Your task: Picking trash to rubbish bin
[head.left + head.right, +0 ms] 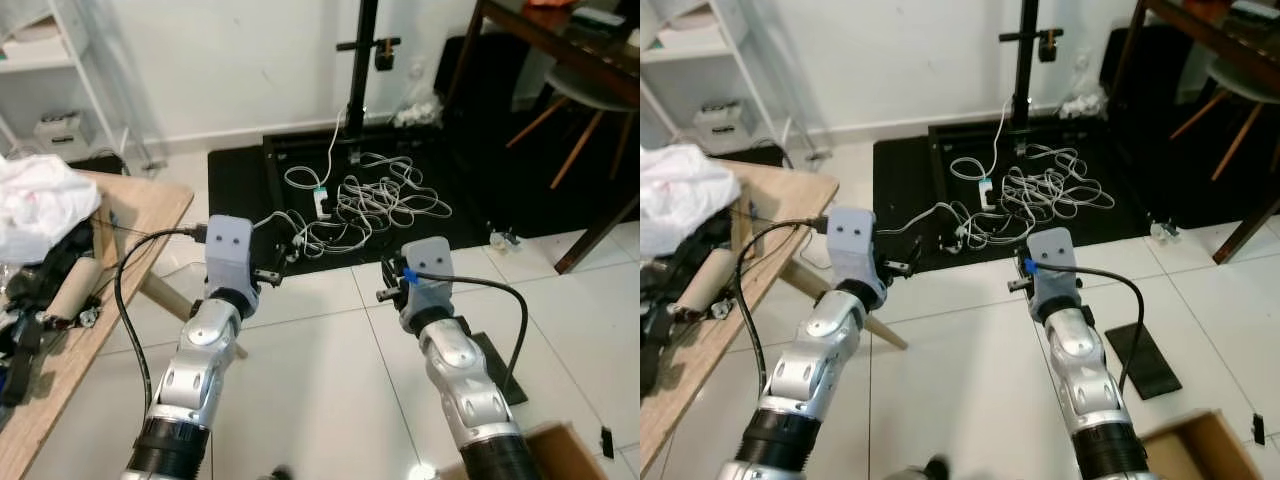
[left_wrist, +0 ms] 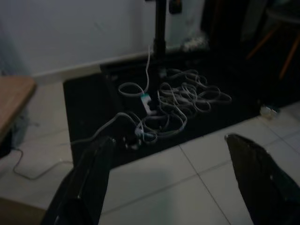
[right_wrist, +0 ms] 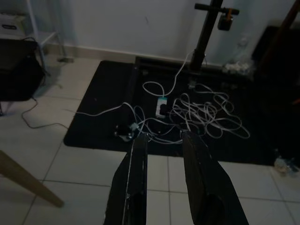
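Both arms reach out over the white tile floor (image 1: 330, 350) holding nothing, the left gripper (image 2: 168, 183) spread wide and the right gripper (image 3: 164, 173) nearly closed, ready for the small clear crumpled wrapper (image 1: 503, 238) by the black mat (image 1: 240, 180).

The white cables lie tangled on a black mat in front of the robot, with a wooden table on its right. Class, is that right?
Not quite. The white cables do lie tangled on the black mat, but the wooden table stands on the robot's left, as the left eye view shows.
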